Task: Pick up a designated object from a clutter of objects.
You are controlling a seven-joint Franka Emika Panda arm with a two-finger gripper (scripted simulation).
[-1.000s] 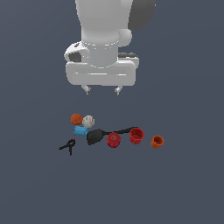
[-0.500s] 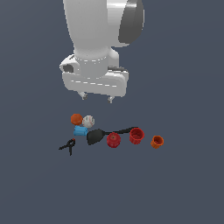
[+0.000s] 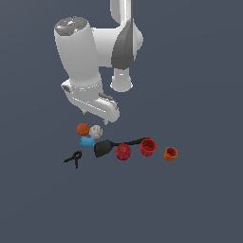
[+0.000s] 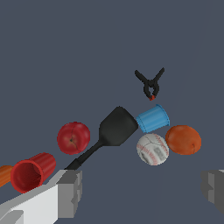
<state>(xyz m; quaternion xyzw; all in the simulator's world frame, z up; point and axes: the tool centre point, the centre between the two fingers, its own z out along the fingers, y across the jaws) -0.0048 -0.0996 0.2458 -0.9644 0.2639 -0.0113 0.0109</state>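
We see the gripper (image 3: 99, 116) above the orange ball (image 3: 83, 129) — white ball (image 3: 96, 131) touching it.

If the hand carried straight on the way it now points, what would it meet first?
Probably the white ball, which sits nearest between the open hand's fingers, with the orange-brown ball right beside it; depth is unclear.

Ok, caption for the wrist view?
Open end effector above the orange-brown ball, white ball, blue cylinder and black spatula.
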